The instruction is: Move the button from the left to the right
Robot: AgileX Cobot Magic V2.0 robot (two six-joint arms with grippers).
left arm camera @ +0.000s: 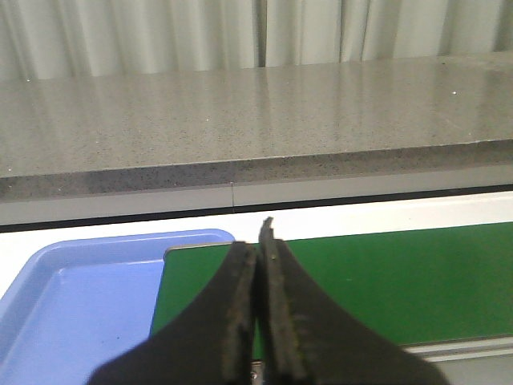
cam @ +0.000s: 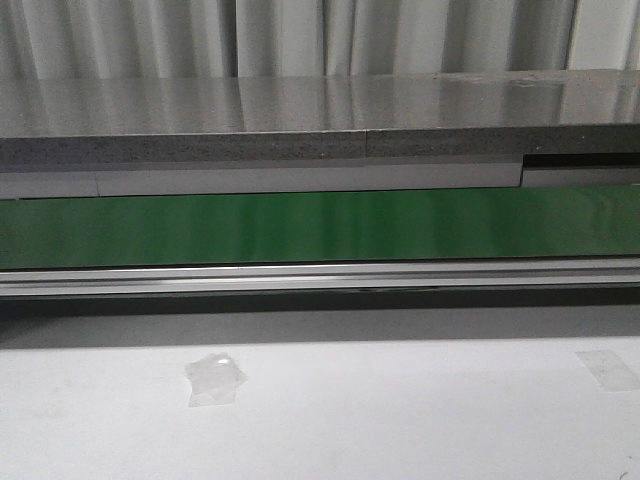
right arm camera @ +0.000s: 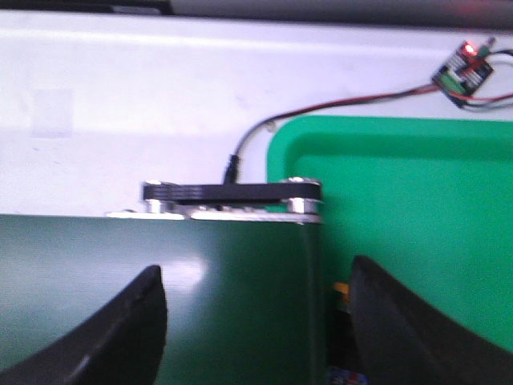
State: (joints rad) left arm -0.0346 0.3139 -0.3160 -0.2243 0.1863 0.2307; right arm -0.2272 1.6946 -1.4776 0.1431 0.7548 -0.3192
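The right gripper is hanging with jaws spread wide, holding nothing; what seems to be the button, blurred, is lying just inside one jaw, off the belt end, at the green tray; the left gripper is sitting pressed together and empty beside the blue tray; the right arm is nearer; one button, two trays.

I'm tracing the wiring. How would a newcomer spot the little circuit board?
Find the bright green tray at the end of the dark conveyor belt. Off one tray corner, on the white table, lies the black circuit board. Only it carries a glowing red light and thin trailing wires.
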